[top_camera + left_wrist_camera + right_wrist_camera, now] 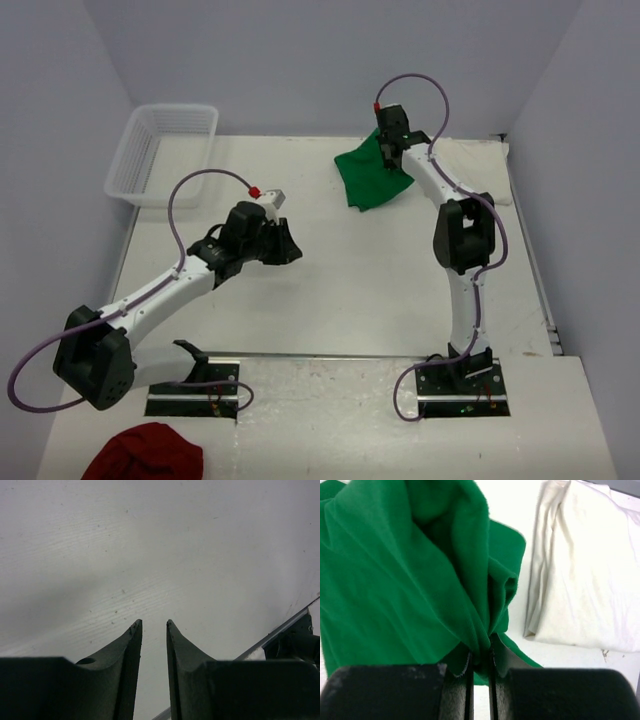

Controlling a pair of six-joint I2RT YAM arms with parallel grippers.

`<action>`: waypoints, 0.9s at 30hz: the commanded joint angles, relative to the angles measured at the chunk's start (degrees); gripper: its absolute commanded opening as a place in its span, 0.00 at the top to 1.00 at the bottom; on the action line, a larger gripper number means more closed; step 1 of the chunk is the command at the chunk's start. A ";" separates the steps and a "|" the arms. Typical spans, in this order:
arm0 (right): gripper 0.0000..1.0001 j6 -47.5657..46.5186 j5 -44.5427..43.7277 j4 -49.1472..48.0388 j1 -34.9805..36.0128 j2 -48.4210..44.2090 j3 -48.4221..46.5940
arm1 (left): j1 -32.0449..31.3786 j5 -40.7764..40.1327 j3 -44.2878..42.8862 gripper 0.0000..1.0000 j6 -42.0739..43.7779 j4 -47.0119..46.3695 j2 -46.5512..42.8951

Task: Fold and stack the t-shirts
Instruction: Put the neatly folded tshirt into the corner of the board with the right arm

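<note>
The green t-shirt (366,178) lies bunched on the table at the far right of centre, with one part lifted. My right gripper (388,150) is shut on a gathered fold of it. In the right wrist view the green t-shirt (395,580) fills the left side and runs down between the closed fingers of the right gripper (481,652). The cream-white t-shirt (590,570) lies folded just to the right, and also shows by the far right edge (478,157). My left gripper (291,246) hovers over bare table at mid-left. In its wrist view the left gripper (153,625) is slightly open with nothing between its fingers.
A white plastic basket (163,150) stands at the far left corner. A dark red cloth (143,455) lies at the near left, in front of the left arm's base. The right arm's base plate (295,640) shows in the left wrist view.
</note>
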State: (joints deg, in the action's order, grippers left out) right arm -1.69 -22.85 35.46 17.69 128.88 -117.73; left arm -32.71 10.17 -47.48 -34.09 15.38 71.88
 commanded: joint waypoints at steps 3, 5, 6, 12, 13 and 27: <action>1.00 -2.87 -5.97 -5.76 -0.82 -1.79 -3.11 | -0.51 -0.51 3.27 0.73 -0.37 -4.65 -6.22; 1.00 -3.31 -7.81 -5.67 -0.73 -1.79 -4.08 | -0.78 -0.33 4.24 0.73 -0.28 -4.57 -6.22; 1.00 -3.40 -8.95 -5.32 -0.82 -1.79 -4.52 | -0.95 -0.16 4.68 0.73 -0.37 -4.83 -5.87; 1.00 -7.26 -11.07 -6.90 -1.34 -2.50 -6.27 | -0.95 -1.21 6.26 0.72 -0.46 -5.62 -6.57; 1.00 -7.62 -10.99 -6.81 -1.43 -1.88 -7.85 | -1.04 -1.56 5.92 0.72 0.24 -5.53 -6.49; 1.00 -7.45 -13.45 -4.00 -1.87 -5.21 -9.54 | -1.04 -2.00 4.60 0.72 2.00 -4.92 -3.06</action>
State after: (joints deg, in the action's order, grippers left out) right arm -8.34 -33.65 32.56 16.29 128.22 -125.40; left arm -33.47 8.73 -41.34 -33.41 12.71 67.83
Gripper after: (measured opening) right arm 0.062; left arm 0.277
